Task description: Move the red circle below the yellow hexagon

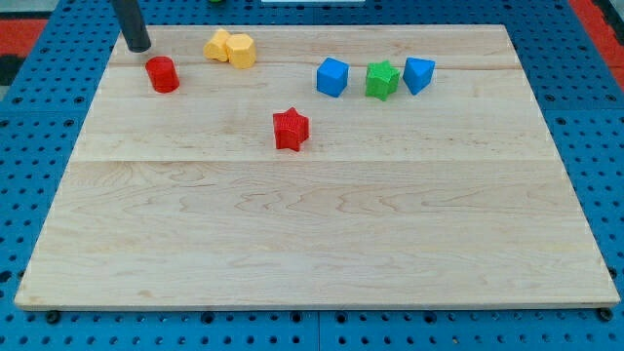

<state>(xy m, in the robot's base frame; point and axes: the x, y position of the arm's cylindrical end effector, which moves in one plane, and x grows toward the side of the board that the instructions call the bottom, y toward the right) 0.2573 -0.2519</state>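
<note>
The red circle [162, 74] sits near the top left of the wooden board [312, 224]. The yellow hexagon [241, 51] lies up and to its right, touching a second yellow block [217, 44] on its left side. My tip [138, 46] stands just above and to the left of the red circle, a small gap apart from it. The rod rises out of the view's top.
A red star [291, 129] lies near the board's middle top. A blue cube [332, 76], a green star [382, 80] and a blue triangular block [418, 74] stand in a row at the top right. Blue pegboard surrounds the board.
</note>
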